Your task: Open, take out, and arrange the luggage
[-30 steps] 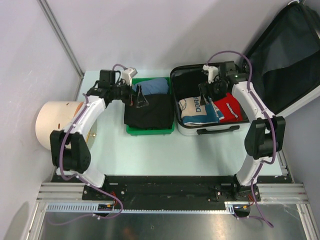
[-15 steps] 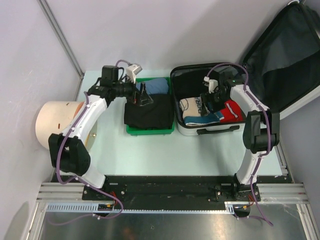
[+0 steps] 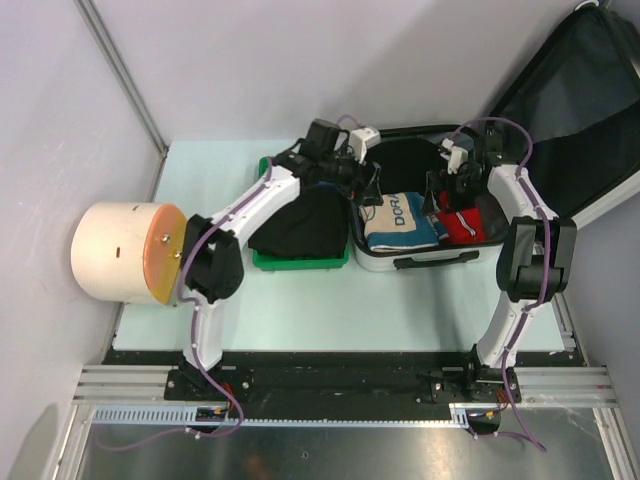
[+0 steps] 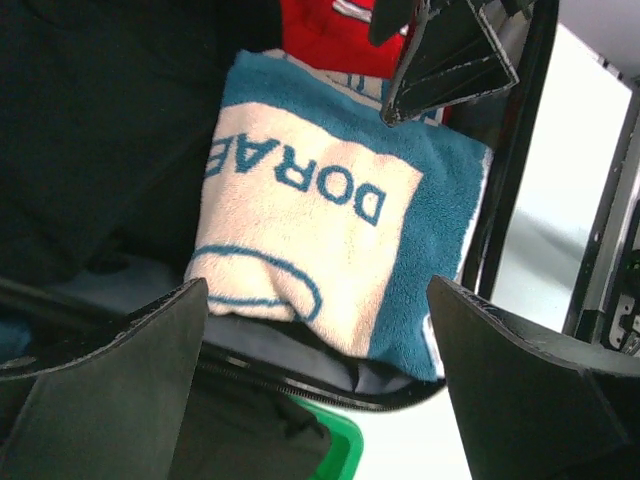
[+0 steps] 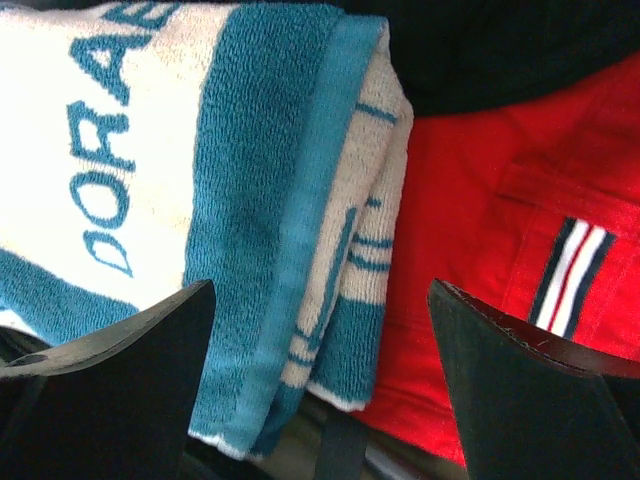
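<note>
Luggage (image 3: 420, 262) lies open — left end effector (image 3: 372, 195), right end effector (image 3: 440, 197) hover wide, empty.

Towel (image 4: 300, 210): teal edges, cream centre, teal "DORA" letters. Garment (image 5: 480, 190): red, navy-white-red striped tab. Tray (image 3: 300, 263): green. Luggage (image 3: 590, 110) lining: dark grey.

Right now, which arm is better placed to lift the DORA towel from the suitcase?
Probably left: the left gripper is open, the towel centred between its jaws; the right gripper straddles the towel's edge and the red garment.
</note>
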